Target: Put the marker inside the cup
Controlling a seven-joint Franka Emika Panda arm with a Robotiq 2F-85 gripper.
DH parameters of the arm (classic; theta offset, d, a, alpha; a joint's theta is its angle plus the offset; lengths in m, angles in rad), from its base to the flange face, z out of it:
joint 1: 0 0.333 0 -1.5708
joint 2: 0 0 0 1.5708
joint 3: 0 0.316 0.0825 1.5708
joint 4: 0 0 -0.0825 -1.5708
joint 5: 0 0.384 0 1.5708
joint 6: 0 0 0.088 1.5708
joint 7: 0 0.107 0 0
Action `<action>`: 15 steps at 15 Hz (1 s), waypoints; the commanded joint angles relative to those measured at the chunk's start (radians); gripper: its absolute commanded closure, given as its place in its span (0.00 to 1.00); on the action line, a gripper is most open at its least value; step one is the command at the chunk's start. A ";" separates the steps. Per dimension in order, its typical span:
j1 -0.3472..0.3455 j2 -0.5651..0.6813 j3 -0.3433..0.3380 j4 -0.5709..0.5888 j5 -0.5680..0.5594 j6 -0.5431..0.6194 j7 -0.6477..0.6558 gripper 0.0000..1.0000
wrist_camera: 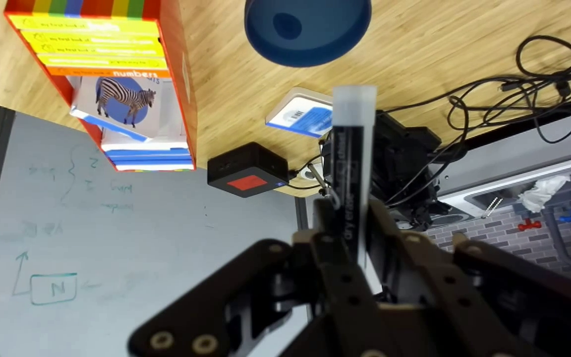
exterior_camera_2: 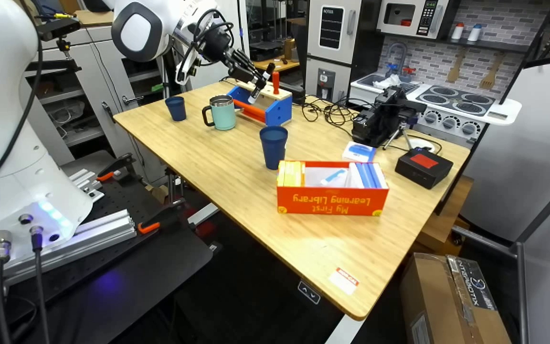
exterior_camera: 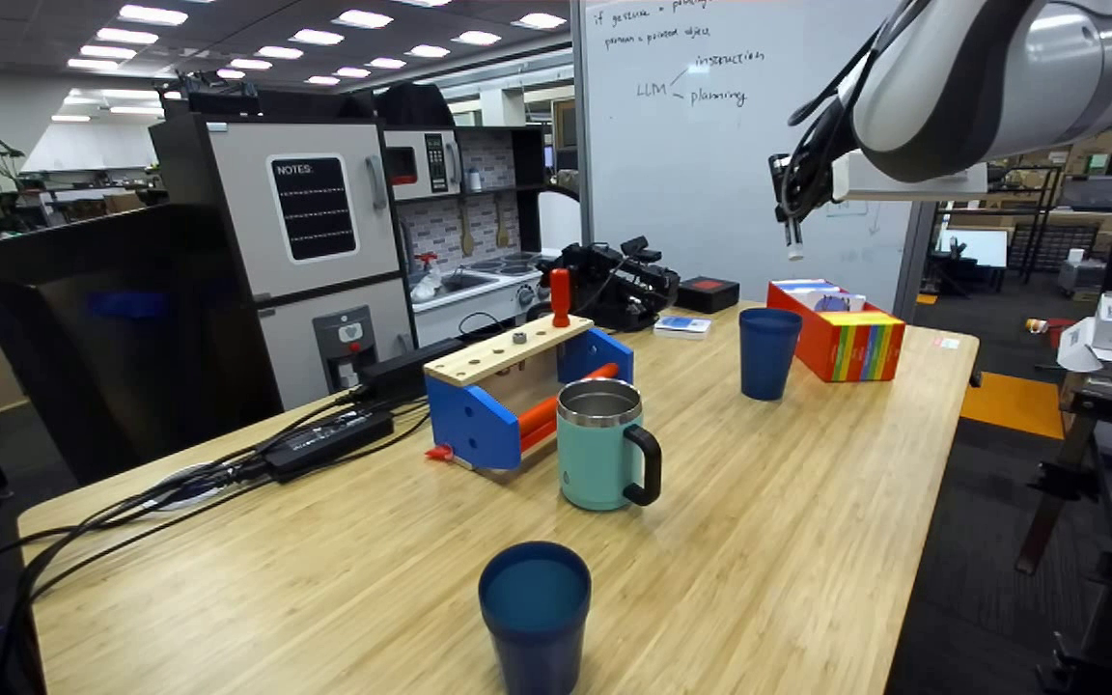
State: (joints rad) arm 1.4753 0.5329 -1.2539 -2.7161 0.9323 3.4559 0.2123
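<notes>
My gripper is shut on the marker, a slim black pen with a whitish end, and holds it high above the table. The marker's pale end points down in an exterior view, below the gripper. The gripper and marker also show in an exterior view, in front of the toy bench. The cup, a blue tapered tumbler, stands upright on the table in both exterior views. In the wrist view the cup is at the top edge, apart from the marker and partly cut off.
A red book box stands close beside the cup. A green handled mug, a toy workbench and a darker navy cup stand along the table. A black box, cables and a whiteboard are at the back.
</notes>
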 commanded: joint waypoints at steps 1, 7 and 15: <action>-0.125 0.006 0.076 0.038 -0.021 0.000 0.006 0.95; -0.390 0.002 0.230 0.115 -0.202 -0.003 0.103 0.95; -0.736 0.026 0.532 0.203 -0.424 0.005 0.256 0.95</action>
State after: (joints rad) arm 0.8457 0.5371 -0.8071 -2.5506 0.5672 3.4519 0.4211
